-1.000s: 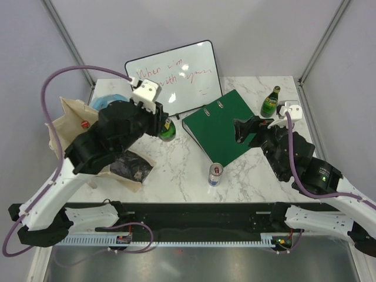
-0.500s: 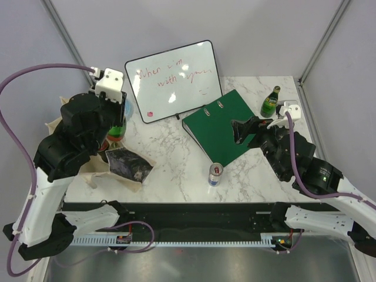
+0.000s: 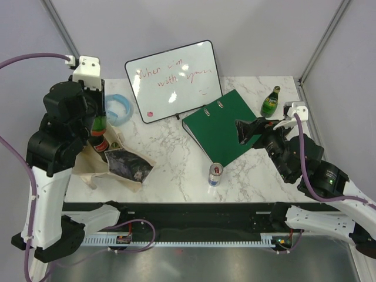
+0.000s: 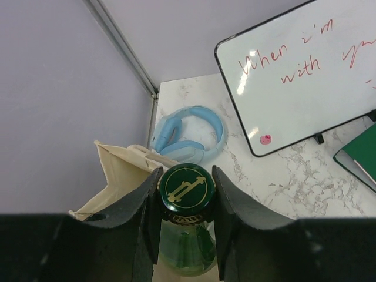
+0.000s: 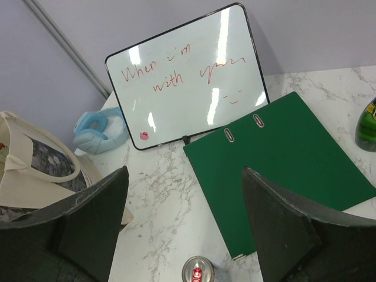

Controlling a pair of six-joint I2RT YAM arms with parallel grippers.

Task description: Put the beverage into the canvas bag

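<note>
Left of frame, the left gripper pinches 1 green bottle by the neck, upright over the canvas bag, likely for lowering. The right gripper gapes empty.

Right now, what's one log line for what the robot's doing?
left gripper: shut on green bottle | bottle: at mouth of bag | right gripper: open, empty, by green folder
</note>
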